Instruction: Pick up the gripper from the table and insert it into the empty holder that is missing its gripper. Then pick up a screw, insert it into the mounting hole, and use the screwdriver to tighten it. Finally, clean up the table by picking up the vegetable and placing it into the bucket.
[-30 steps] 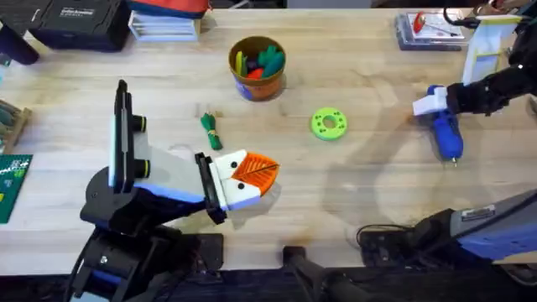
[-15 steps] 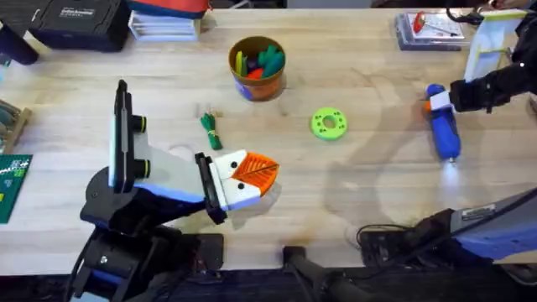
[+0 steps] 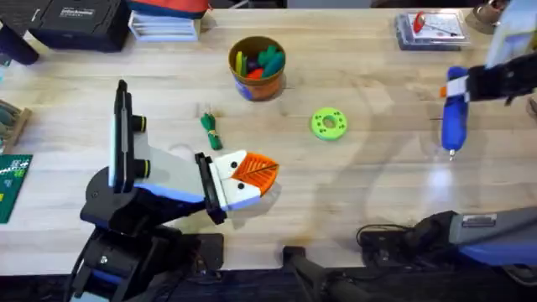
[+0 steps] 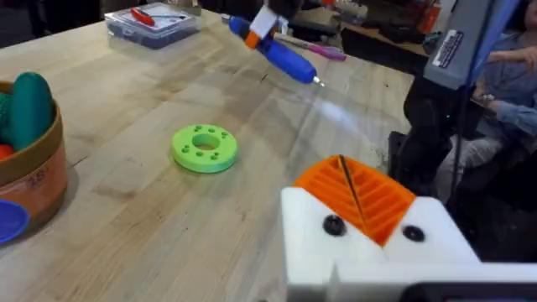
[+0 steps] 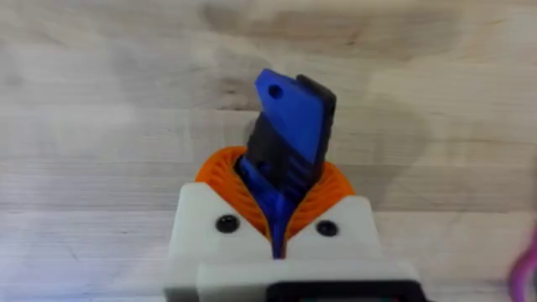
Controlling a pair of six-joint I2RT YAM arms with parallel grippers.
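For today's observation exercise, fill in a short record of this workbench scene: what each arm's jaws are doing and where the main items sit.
Right gripper: shut on the screwdriver, lifted at the table's right
Left gripper: jaws closed, holding nothing
Vegetable: lying on the table
Bucket: upright, holding toy pieces
Green disc: flat, mid-table

A robotics lab or workshop is showing here — a pale wooden table point(image 3: 377, 193) is carrying a black equipment case point(image 3: 80, 21), a clear parts box point(image 3: 428, 29) and a green circuit board point(image 3: 13, 184).
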